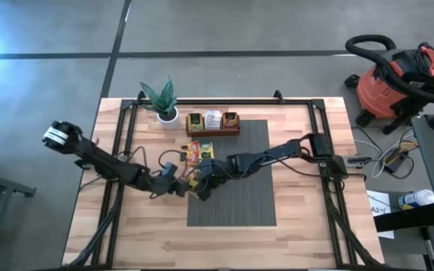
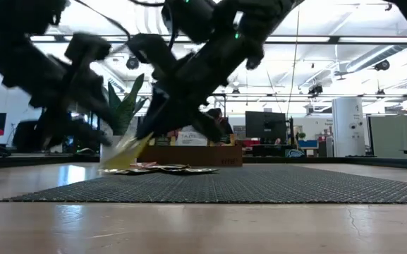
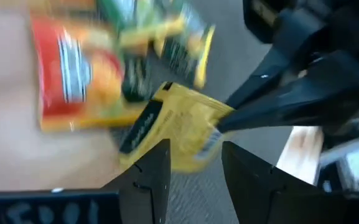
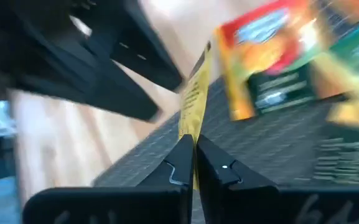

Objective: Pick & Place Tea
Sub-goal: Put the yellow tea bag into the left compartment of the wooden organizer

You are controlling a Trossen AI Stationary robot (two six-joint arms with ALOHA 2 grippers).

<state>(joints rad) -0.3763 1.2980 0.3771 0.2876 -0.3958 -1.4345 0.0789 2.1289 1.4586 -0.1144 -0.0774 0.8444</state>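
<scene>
**Ana:** Starting with the big picture: the wooden surface (image 1: 299, 226) carries the grey mat (image 1: 235, 188), and both arms meet at the mat's left edge. At the back sit the wooden tray (image 1: 213, 126) and a potted plant (image 1: 164, 102).

**Ben:** And the right gripper (image 4: 193, 163) has its jaws pinched tight on a yellow sachet (image 4: 193, 99), gripping only one edge, the packet hanging down above the mat.

**Ana:** That's the worry. With so thin a bite, I'd say the sachet could slide out if the arm swings fast, and drop back onto the mat.

**Ben:** The left gripper (image 3: 195, 171) is right there too, jaws moderately open, either side of that same yellow packet in its wrist view.

**Ana:** So it's crowded. Two sets of fingers that close together could knock each other, or the left one could close on the packet while the right one holds on, and paper pulled both ways tears or creases.

**Ben:** Just behind them lies the loose pile of sachets (image 1: 198, 153), red, orange and green, at the mat's edge.

**Ana:** A low sweep could scatter those onto the bare wood. Flat packets on wood are hard to lift again.

**Ben:** The tray already has packets standing in its compartments, and it's well apart from the grippers.

**Ana:** So there's a carry ahead, and that grip has to last.
</scene>
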